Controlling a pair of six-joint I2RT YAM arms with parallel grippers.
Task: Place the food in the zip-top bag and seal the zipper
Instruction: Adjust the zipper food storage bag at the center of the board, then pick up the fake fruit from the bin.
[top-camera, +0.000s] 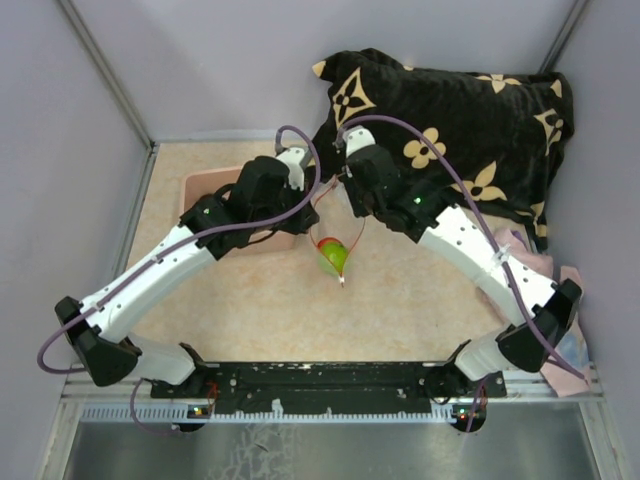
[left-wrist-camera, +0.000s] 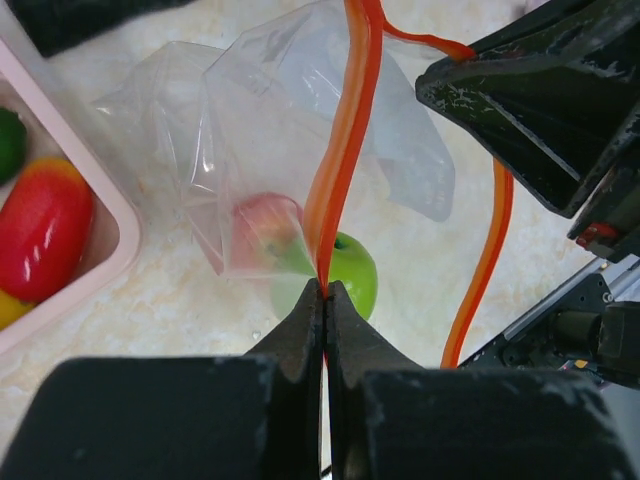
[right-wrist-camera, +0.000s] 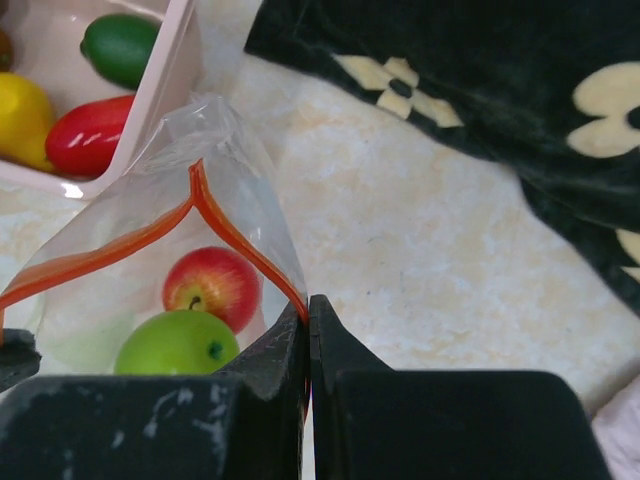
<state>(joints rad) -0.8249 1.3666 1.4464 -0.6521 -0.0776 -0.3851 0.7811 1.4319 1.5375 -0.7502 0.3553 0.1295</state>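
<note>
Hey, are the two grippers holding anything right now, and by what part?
Both hold the clear bag by its red-orange zipper strip: the left gripper and the right gripper each have jaws pinched shut on it, on opposite sides of the open mouth.

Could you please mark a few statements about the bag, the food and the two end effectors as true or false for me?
1. The left end effector and the right end effector are each shut on the zipper. True.
2. The bag holds a red apple and a green apple. True.
3. The zipper is sealed along its whole length. False: its two strips gape apart between the end effectors.
4. The pink bin is empty. False: a red piece, a dark green piece and a yellow piece lie in it.
</note>
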